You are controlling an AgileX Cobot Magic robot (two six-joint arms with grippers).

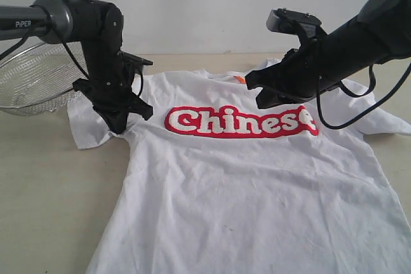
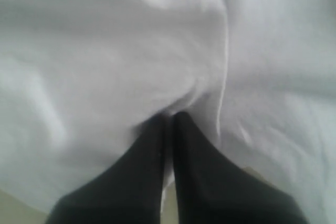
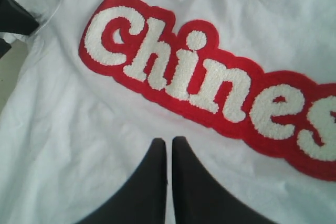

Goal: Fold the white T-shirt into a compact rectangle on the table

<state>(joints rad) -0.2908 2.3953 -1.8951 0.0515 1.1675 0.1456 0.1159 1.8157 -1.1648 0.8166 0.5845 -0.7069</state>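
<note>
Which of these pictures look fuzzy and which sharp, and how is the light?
Left wrist view: out of focus throughout, the white T-shirt a soft blur and the left gripper fuzzy-edged. Right wrist view: sharp on the red lettering, its looped texture visible; the right gripper slightly soft. Exterior view: even, diffuse light, only faint shadows on the table.

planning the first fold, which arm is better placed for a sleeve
Left, likely: the left gripper pinches puckered cloth at a sleeve of the white T-shirt; the right gripper is shut, empty, over the lettering.
</note>
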